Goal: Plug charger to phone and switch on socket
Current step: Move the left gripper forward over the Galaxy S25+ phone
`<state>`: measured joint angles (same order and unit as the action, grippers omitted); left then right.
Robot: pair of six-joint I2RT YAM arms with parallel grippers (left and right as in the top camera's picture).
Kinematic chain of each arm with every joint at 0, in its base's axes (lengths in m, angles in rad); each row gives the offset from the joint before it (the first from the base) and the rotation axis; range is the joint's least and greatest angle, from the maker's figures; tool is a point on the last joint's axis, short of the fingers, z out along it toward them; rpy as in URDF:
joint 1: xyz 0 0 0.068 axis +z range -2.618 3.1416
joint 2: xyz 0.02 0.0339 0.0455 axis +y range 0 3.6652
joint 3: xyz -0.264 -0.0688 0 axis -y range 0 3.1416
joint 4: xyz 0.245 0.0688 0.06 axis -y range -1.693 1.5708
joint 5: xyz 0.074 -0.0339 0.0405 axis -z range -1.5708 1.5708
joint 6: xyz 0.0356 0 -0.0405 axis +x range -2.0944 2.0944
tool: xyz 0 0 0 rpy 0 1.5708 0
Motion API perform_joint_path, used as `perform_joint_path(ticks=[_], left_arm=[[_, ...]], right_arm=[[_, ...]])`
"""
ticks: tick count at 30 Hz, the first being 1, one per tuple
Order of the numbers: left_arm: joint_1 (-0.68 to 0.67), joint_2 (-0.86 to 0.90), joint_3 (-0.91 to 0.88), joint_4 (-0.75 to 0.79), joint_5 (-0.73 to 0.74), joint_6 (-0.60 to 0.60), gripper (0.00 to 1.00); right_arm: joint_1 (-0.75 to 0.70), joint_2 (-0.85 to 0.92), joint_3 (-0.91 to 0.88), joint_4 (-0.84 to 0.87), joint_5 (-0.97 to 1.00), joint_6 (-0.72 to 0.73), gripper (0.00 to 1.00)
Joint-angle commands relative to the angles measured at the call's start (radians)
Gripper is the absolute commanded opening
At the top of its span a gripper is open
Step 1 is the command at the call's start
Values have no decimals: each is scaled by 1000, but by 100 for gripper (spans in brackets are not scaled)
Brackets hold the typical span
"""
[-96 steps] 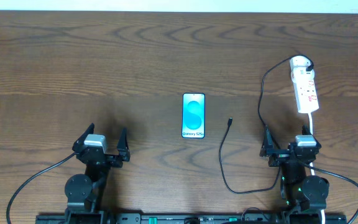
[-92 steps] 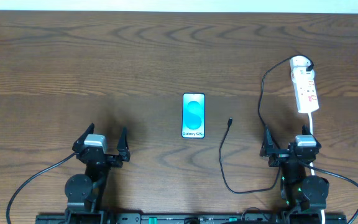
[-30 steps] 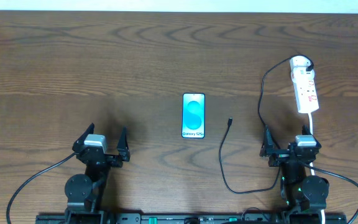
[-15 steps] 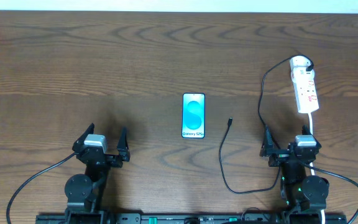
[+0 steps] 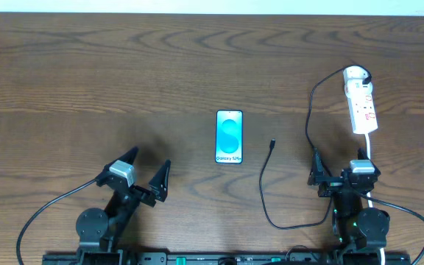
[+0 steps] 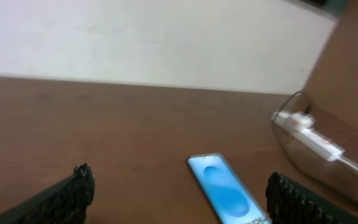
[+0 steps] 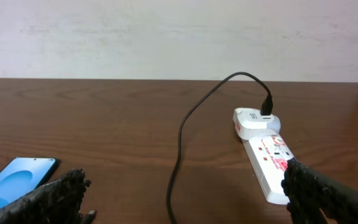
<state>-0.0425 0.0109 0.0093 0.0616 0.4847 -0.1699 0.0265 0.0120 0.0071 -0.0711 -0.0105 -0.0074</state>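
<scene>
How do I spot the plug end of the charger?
On the wooden table, find the phone with the light-blue screen in the middle. Just right of it, not touching, lies the charger tip. It is the small black free end of the thin black cable, unlike the thick white cord by the socket.

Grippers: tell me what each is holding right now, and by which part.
Nothing is held. The left gripper and the right gripper both stand open and empty; the charger and the phone lie untouched on the table.
</scene>
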Motion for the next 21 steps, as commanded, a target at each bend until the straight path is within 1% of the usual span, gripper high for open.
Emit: perform_joint_path(ticks=[1,4,6,10,14,15,17,20,21], left_arm=[[3,-7,-5,122,80,-49,90],[4,-7,-2,278,-13,-50,90],[4,-7,15,327,-61,-69,90],[4,0,71,333,-79,-76,90],[4,78,157,313,-79,-74,90],[4,109,185,295,-79,-67,90],[4,205,275,203,-78,-51,90],[4,415,486,-78,-78,17,90],[4,502,575,-200,-78,44,90]], right_arm=[[5,-6,-2,-5,4,13,99],[5,-6,-2,-5,4,13,99],[5,-6,-2,-5,4,13,99],[5,-6,-2,-5,4,13,99],[5,-6,-2,-5,4,13,99],[5,-6,-2,-5,4,13,99],[5,-6,-2,-5,4,13,99],[5,-6,-2,-5,4,13,99],[5,-6,-2,-5,4,13,99]])
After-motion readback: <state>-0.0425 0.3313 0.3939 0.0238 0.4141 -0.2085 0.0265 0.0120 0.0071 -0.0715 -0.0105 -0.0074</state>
